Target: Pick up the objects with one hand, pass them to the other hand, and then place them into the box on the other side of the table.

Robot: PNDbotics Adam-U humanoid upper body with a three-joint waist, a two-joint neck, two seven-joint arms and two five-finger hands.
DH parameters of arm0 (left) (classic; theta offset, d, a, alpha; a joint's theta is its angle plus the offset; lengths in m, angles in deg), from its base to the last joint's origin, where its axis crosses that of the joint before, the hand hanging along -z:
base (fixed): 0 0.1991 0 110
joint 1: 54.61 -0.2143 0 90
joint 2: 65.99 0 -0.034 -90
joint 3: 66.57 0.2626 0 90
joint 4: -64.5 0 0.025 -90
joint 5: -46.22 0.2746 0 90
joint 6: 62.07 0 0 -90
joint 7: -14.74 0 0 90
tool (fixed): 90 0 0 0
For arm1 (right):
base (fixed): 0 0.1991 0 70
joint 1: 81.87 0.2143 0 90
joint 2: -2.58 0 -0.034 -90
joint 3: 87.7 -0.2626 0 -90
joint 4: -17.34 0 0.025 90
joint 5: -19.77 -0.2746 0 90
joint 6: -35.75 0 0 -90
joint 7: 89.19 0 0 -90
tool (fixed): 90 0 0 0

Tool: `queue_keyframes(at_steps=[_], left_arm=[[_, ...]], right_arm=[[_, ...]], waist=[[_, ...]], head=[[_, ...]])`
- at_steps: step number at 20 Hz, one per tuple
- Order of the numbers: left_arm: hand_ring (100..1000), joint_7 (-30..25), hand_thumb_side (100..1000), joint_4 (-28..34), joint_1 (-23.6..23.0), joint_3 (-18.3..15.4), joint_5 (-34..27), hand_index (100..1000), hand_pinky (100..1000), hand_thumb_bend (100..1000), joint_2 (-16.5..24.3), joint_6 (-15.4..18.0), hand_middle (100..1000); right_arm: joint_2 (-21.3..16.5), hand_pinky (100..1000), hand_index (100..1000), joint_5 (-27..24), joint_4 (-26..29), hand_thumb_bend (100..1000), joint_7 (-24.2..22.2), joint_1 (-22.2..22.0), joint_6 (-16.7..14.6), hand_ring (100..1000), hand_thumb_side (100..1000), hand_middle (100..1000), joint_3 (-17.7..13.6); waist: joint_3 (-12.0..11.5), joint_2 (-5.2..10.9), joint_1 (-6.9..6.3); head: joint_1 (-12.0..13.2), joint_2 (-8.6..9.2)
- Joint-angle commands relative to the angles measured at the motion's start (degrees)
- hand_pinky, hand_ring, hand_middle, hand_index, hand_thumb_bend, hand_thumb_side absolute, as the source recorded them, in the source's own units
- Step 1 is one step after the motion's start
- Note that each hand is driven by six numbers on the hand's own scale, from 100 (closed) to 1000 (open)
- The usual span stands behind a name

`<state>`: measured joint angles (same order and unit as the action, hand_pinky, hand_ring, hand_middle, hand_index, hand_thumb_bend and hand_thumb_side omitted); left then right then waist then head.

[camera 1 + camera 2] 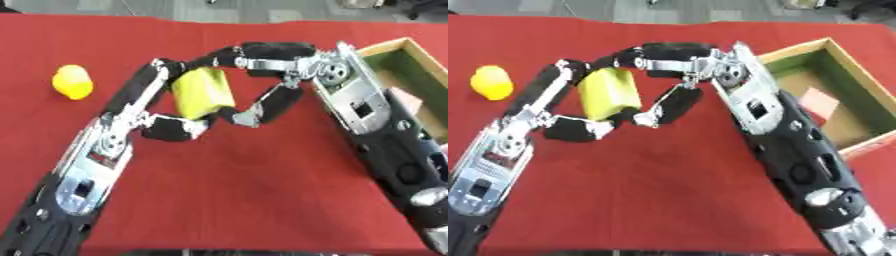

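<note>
Yellow block (203, 92), apparently between both hands, above red table (262, 200).

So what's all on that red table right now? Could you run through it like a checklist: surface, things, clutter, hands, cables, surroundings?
Surface: red cloth covering the table.
Job's things: yellow block held up between both hands, mid-table; yellow rounded object lying alone at the far left; wooden box at the right, open-topped, with a pale pink thing inside.
Clutter: nothing seen.
Hands: left hand curled round the block from the left and below; right hand curled round it from above and the right.
Cables: a thin line on the floor beyond the table, possibly a cable.
Surroundings: grey floor past the far edge.
</note>
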<state>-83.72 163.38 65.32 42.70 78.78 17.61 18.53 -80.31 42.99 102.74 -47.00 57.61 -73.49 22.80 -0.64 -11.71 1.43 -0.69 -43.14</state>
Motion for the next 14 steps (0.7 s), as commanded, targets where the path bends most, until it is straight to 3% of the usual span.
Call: queue_keyframes(at_steps=[1,14], left_arm=[[508,0.04,188,8.53,1.99,-0.27,-1.17,549,635,100,-0.31,0.89,457],[507,-0.48,177,8.68,1.68,-0.01,-0.77,549,634,100,-0.10,1.36,457]], right_arm=[[-1.00,1000,1000,0.63,-1.85,129,-0.99,-0.24,0.62,1000,302,871,0.68],[-0.92,1000,1000,0.27,-2.24,218,-1.93,-0.10,0.32,1000,293,877,-0.29]], waist=[[0.07,0.72,-0.20],[0.03,0.70,-0.26]], head=[[-0.29,1.03],[-0.68,0.77]])
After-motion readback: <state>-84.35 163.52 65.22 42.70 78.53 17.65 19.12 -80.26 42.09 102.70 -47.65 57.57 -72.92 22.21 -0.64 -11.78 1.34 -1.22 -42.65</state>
